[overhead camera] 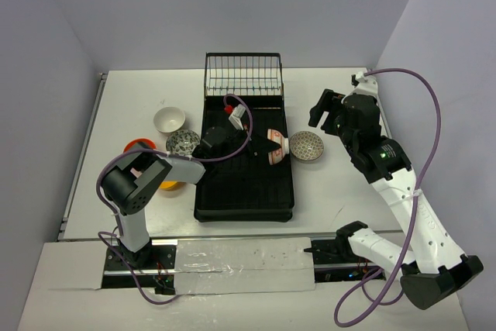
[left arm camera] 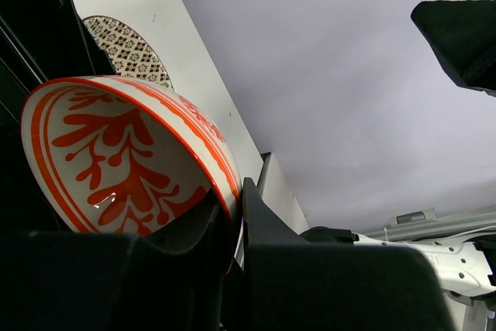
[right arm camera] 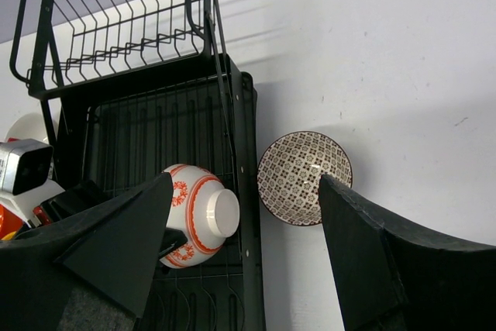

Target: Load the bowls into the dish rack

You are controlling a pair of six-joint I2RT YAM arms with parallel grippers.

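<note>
glossy glazed bowl (left arm camera: 128, 160), black wire rack (right arm camera: 147, 75).

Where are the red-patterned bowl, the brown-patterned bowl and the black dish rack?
red-patterned bowl (right arm camera: 198, 211): right wrist view, on its outer side.
brown-patterned bowl (right arm camera: 304, 177): right wrist view, centre of its inside.
dish rack (overhead camera: 244, 187): top view, ribbed floor.

Left arm (overhead camera: 143, 184) bent forward, jaws clamped; right arm (overhead camera: 387, 168) raised, jaws wide apart

Black-and-white arms (overhead camera: 411, 215) with looping purple cables (overhead camera: 439, 114)
</note>
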